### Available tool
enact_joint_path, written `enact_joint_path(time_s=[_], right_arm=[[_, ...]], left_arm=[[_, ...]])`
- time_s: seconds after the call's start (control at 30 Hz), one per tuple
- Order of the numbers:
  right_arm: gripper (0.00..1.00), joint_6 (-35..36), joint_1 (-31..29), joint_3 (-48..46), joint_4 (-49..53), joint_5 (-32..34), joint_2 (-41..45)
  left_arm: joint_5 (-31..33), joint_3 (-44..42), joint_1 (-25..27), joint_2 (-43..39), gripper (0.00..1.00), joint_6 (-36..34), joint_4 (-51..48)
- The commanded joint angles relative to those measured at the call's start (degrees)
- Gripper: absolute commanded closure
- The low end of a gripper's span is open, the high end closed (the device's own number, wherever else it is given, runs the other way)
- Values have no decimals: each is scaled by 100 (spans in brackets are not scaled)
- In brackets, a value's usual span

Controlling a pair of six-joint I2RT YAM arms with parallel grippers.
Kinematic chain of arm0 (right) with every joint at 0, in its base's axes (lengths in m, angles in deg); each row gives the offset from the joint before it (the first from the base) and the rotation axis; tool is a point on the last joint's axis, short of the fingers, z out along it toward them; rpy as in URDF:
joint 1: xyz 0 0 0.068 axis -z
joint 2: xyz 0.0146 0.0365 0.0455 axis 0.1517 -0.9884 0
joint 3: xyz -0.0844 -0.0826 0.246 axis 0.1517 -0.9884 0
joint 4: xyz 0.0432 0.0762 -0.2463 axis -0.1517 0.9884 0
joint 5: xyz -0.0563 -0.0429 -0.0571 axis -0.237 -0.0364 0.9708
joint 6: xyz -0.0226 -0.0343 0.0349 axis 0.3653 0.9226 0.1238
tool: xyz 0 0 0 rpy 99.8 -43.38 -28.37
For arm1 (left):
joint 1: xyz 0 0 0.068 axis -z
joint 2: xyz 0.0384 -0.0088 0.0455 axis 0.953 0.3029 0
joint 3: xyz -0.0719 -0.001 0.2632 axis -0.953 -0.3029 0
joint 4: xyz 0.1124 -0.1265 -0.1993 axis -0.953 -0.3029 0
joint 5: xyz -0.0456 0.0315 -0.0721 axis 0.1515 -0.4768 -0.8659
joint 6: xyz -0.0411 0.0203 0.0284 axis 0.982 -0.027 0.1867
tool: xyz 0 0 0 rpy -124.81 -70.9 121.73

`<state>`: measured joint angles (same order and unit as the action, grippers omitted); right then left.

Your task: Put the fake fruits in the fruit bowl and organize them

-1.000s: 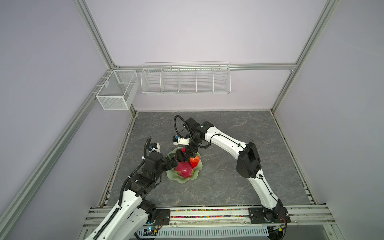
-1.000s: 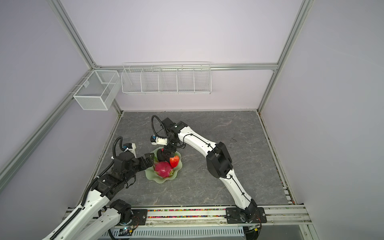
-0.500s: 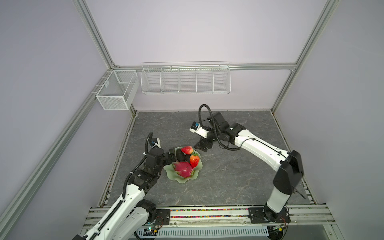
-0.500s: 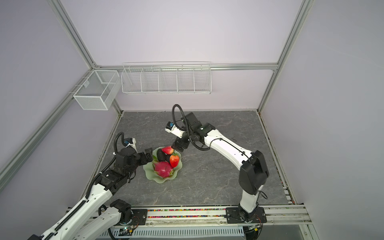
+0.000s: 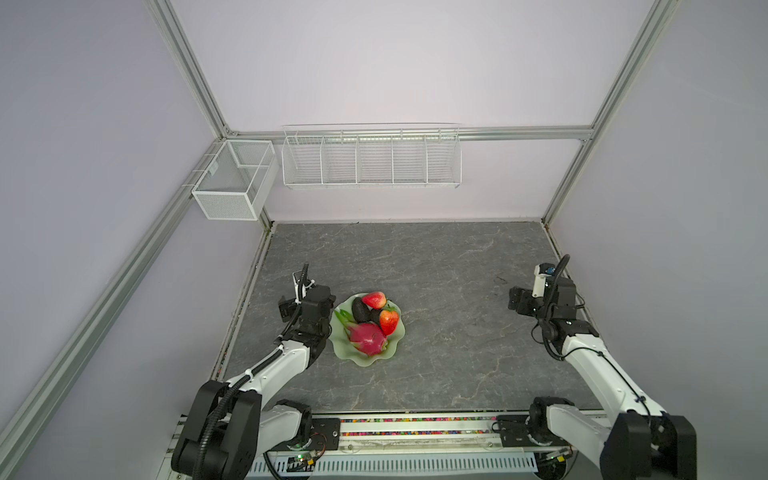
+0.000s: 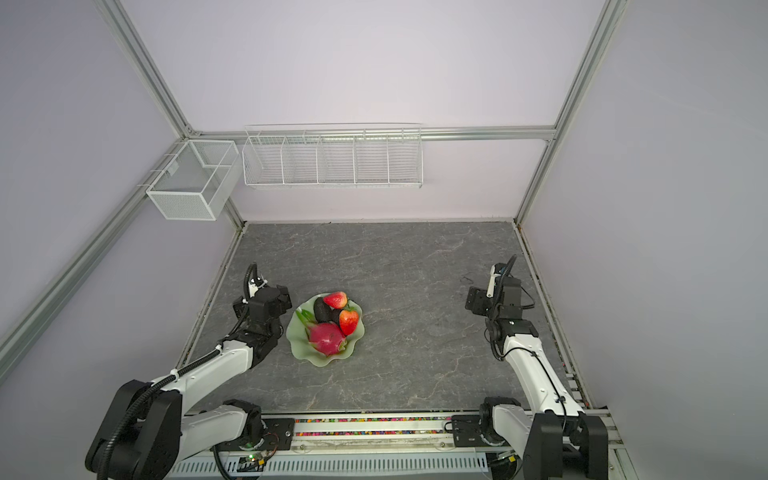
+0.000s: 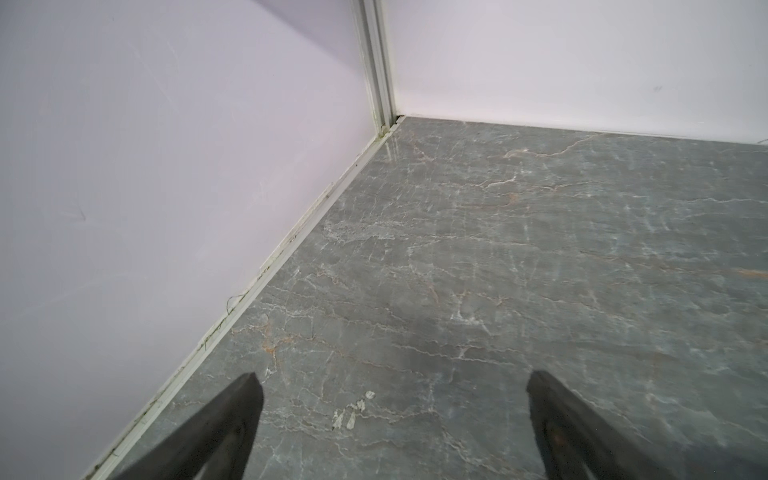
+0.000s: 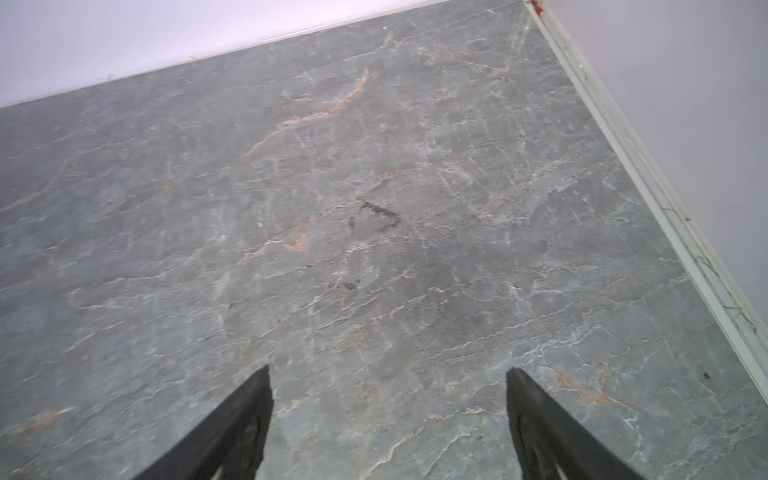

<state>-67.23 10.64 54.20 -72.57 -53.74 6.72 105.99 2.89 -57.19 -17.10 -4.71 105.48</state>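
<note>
Mint bowl (image 5: 376,360) holds two strawberries (image 5: 374,299), two avocados (image 5: 360,309), one dragon fruit (image 5: 368,337)

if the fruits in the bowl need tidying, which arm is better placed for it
Left. The left gripper sits open right beside the fruit bowl, while the right gripper, also open, is far across the table near its right edge. Both are empty.
</note>
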Motion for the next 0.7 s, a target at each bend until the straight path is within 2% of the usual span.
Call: enact_joint_path(time_s=[0.0, 0.13, 0.2, 0.37, 0.5, 0.67], right_arm=[[11, 207, 10, -266, -1592, 248, -395], [11, 258, -7, -874, -3257, 552, -918], [11, 303, -20, -1136, -4041, 676, -1232], [11, 765, -182, -1183, -4815, 800, -1590], [11, 982, -264, -1245, -5425, 520, -2161], [11, 1117, -325, -957, -5185, 312, -2547]], left_arm=[[-1134, -319, -386, 70, 1, -127, 1418], [-1594, -629, -629, 351, 1, -333, 2350], [-1762, -578, -691, 497, 1, -560, 2503], [-1828, -571, -744, 810, 1, -792, 2955], [-1907, -619, -780, 1225, 1, -866, 3492], [-2000, -642, -788, 1811, 1, -956, 4090]])
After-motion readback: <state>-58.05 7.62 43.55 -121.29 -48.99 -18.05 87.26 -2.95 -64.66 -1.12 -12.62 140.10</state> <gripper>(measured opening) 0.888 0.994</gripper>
